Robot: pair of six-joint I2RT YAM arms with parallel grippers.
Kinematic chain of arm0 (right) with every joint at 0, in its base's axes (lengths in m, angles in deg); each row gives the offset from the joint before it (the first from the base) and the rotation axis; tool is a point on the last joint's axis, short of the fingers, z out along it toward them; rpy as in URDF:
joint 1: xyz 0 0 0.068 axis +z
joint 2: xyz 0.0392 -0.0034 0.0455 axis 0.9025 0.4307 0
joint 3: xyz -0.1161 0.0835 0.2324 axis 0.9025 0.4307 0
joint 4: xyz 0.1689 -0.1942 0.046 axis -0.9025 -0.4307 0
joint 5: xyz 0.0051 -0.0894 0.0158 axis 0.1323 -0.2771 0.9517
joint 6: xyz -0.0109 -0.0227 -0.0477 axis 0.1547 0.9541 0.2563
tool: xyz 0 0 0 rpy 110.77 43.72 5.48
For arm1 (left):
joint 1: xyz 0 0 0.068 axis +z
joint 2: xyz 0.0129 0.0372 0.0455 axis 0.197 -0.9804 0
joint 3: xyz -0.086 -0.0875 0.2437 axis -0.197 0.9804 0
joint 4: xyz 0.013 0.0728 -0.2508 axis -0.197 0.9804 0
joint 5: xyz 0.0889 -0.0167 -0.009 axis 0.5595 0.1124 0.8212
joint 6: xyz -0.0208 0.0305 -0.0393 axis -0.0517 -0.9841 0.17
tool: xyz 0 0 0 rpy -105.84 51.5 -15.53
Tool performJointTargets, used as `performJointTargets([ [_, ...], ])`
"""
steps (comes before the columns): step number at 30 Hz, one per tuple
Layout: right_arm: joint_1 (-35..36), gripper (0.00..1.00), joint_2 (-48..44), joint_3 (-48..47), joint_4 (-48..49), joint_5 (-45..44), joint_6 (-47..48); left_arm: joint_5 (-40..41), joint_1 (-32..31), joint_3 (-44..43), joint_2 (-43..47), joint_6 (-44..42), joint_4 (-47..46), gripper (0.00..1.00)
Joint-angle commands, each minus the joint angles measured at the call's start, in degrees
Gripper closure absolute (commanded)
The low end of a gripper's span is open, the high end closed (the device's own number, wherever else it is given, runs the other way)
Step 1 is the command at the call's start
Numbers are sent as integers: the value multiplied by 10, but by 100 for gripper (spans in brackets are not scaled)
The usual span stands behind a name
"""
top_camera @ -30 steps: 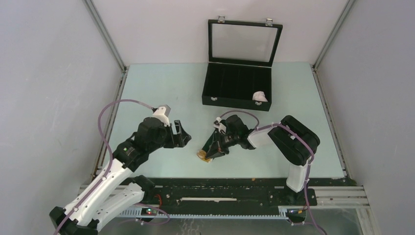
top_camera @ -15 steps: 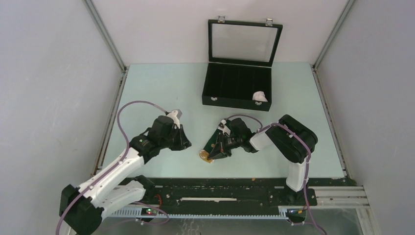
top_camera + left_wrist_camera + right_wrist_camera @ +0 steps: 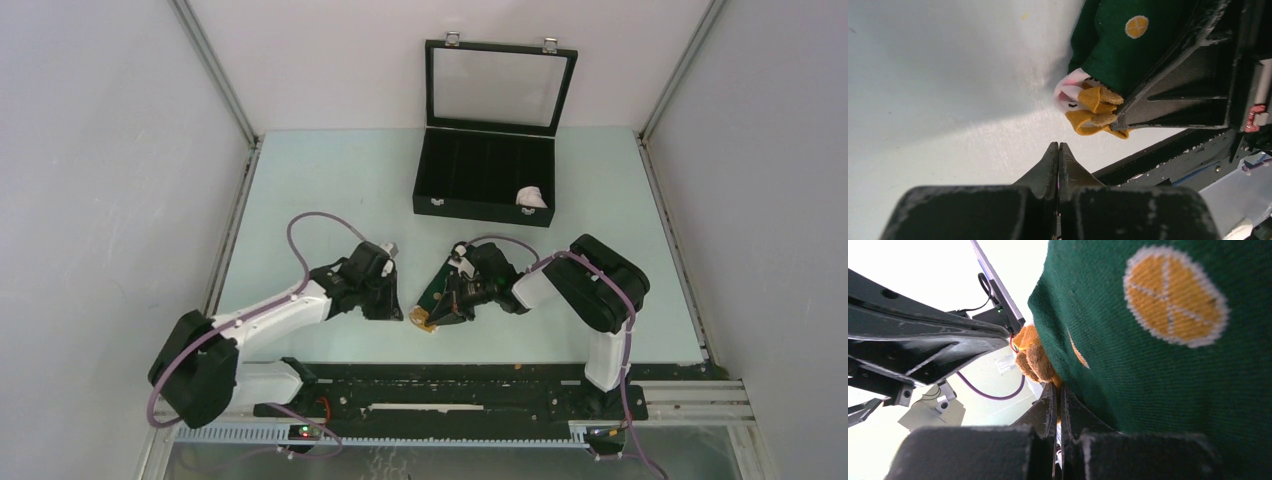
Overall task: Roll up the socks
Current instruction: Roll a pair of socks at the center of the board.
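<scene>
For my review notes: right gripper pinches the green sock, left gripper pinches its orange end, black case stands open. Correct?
No. The left gripper is shut on nothing; the left wrist view shows its tips closed just short of the orange end. The right gripper does pinch the green sock, and the black case stands open.

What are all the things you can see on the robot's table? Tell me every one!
dark green fabric sock with orange dots: one, green with an orange and white end, near the middle of the table, pinched by the right gripper.
white bunched fabric piece: one, white, inside the right end of the case; probably the other sock.
black rectangular case with a glass lid: one, black, lid open, at the far side of the table.
pale green flat table: one, pale green, under everything.
left gripper: one, black, shut and empty, close to the sock's orange end, not touching.
right gripper: one, black, shut on the sock.
</scene>
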Motion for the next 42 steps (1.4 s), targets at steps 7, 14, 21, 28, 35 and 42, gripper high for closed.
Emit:
performJointTargets([
  [7, -2, 100, -21, 10, 17, -13, -5, -19, -34, -19, -83, 26, -51, 100],
  [14, -2, 100, -22, 11, 16, -12, -3, -38, -36, -32, -94, 35, -86, 100],
  [21, -2, 100, -24, 12, 17, -11, -4, -39, -36, -47, -105, 30, -99, 100],
  [28, -3, 100, -23, 12, 13, -12, -3, -48, -36, -52, -117, 36, -120, 100],
  [35, -8, 100, -21, 12, 4, -14, -1, -36, -36, -60, -127, 39, -129, 100],
  [42, -9, 93, -25, 11, -12, -22, 5, -29, -36, -53, -150, 48, -157, 100],
])
